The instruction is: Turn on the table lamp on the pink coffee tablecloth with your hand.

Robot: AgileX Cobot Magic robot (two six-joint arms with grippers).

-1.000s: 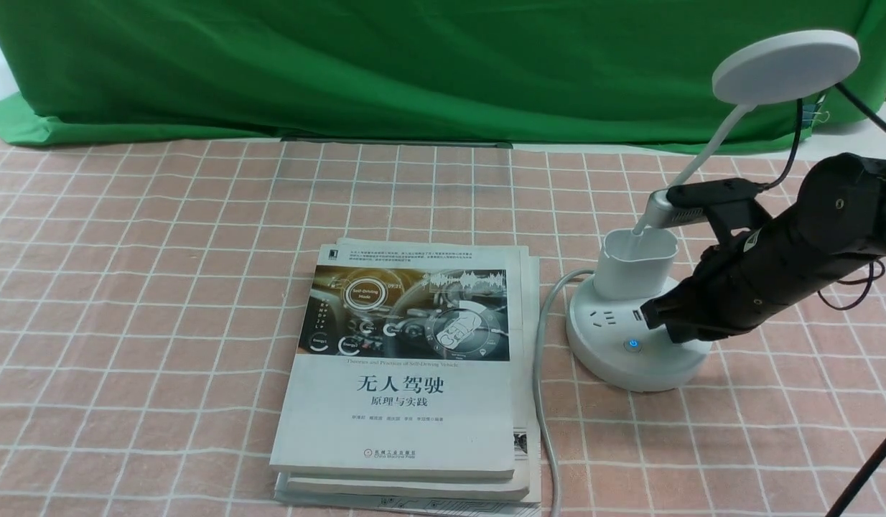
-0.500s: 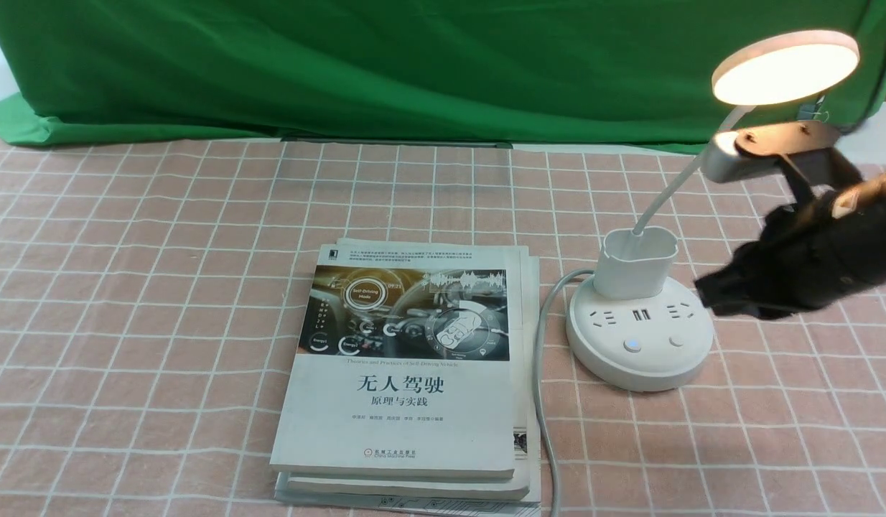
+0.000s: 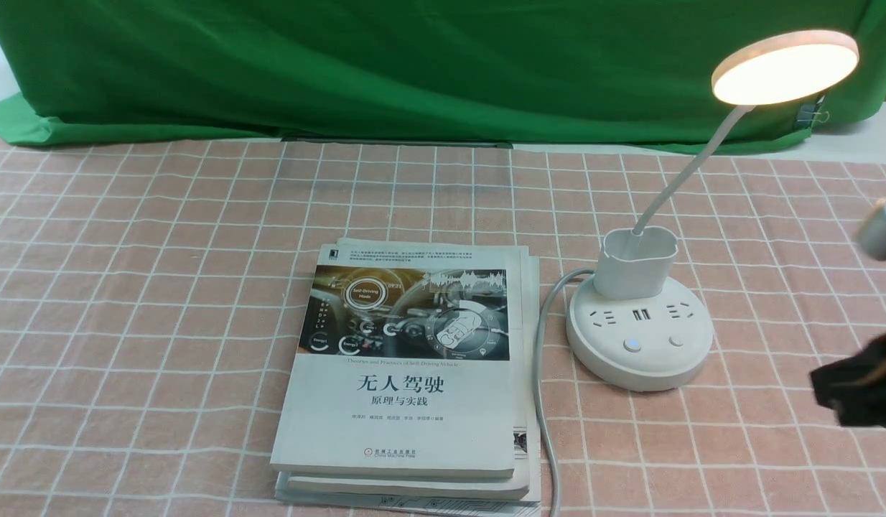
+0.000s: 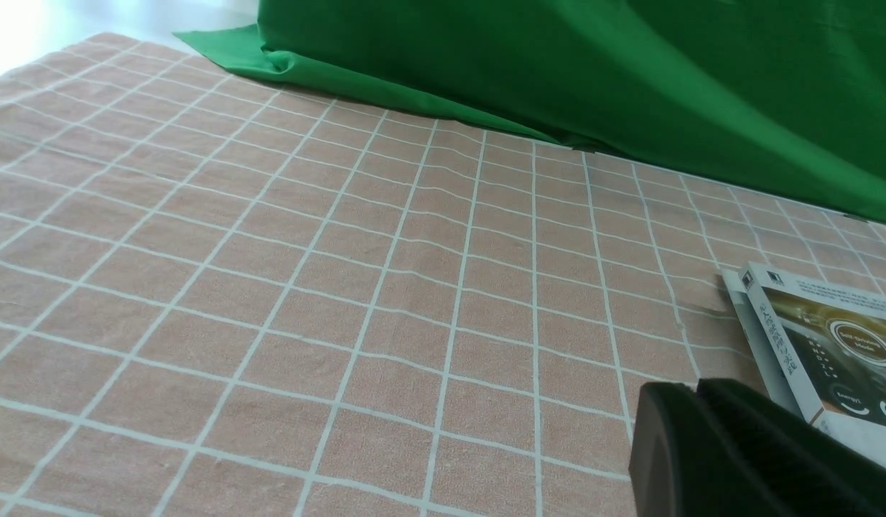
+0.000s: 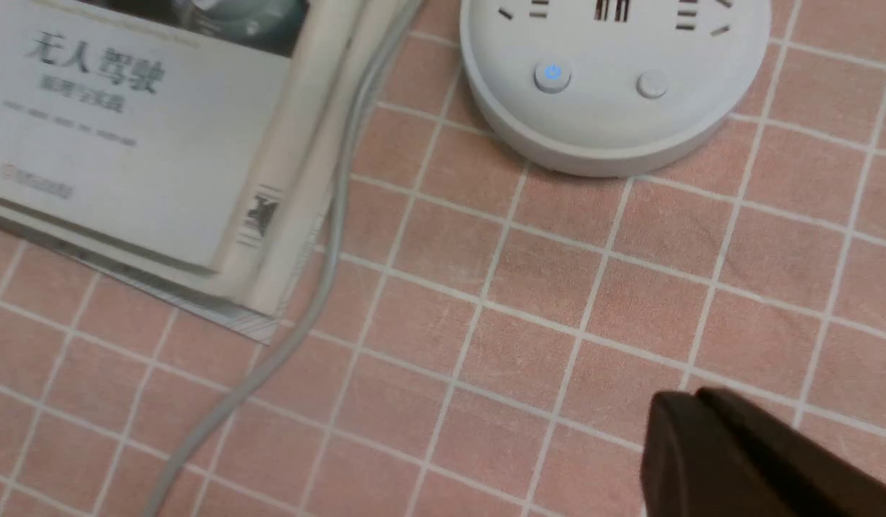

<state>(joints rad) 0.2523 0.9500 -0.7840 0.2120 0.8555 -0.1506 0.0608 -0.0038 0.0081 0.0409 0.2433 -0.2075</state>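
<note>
The white table lamp (image 3: pixel 638 330) stands on the pink coffee tablecloth (image 3: pixel 163 237) at the right. Its disc head (image 3: pixel 785 66) glows. The round base (image 5: pixel 615 79) shows two buttons, one lit blue (image 5: pixel 552 75). My right gripper (image 3: pixel 827 391) is shut and empty at the right edge, to the right of the base and nearer the front, apart from it; it also shows in the right wrist view (image 5: pixel 683 413). My left gripper (image 4: pixel 683 395) is shut and empty, low over the cloth left of the books.
A stack of books (image 3: pixel 407 373) lies in the middle of the cloth. The lamp's grey cord (image 3: pixel 540 388) runs along the books' right side to the front edge. A green cloth (image 3: pixel 414 64) hangs across the back.
The lamp head went from unlit to glowing. My right gripper left the lamp base, lifted away to the right, then moved toward the right front edge.
</note>
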